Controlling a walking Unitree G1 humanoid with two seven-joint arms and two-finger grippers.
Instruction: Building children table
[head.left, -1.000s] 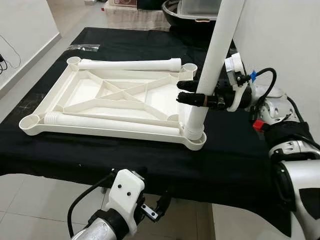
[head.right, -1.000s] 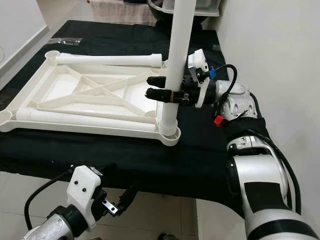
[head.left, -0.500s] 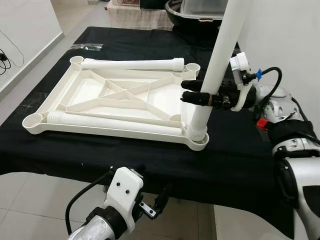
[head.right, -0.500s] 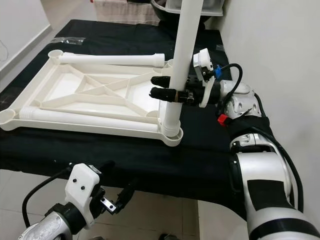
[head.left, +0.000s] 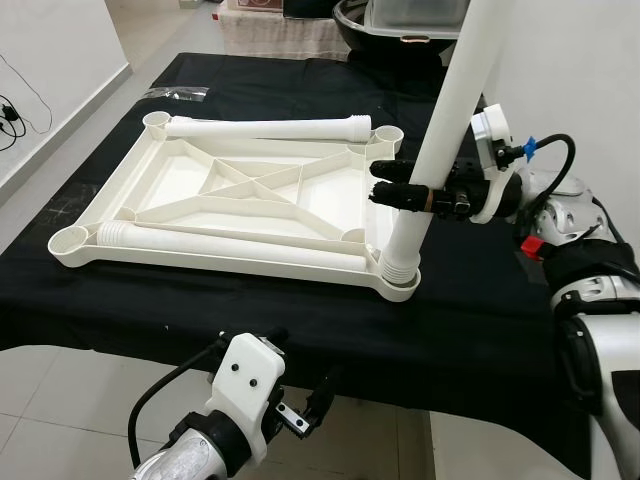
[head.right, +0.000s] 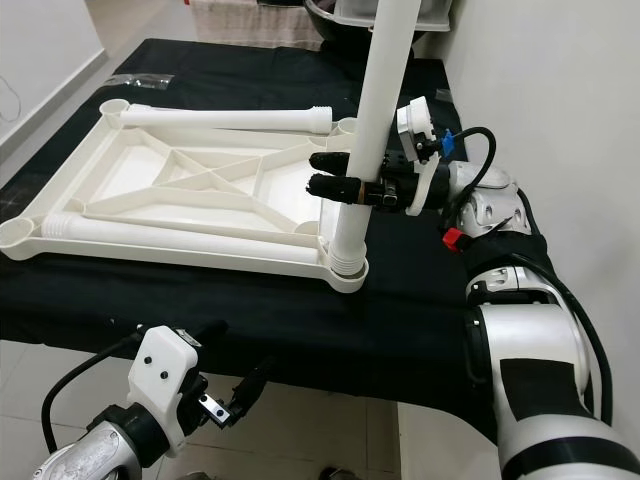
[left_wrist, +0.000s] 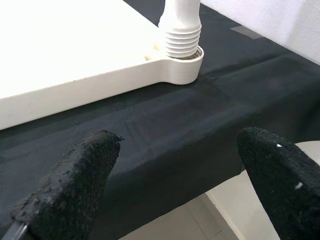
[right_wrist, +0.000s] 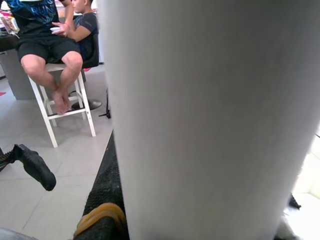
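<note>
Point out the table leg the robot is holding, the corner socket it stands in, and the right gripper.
table leg (head.left: 452, 110), left eye view, mid shaft.
corner socket (head.left: 399, 290), left eye view, front rim.
right gripper (head.left: 392, 194), left eye view, between fingertips.

the upright table leg (head.left: 440, 150) is cut off at the top edge.

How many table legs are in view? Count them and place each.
3: one leg lies along the tabletop's far edge, one along its near edge, and one stands in the near right corner socket, gripped by the right claw.
</note>
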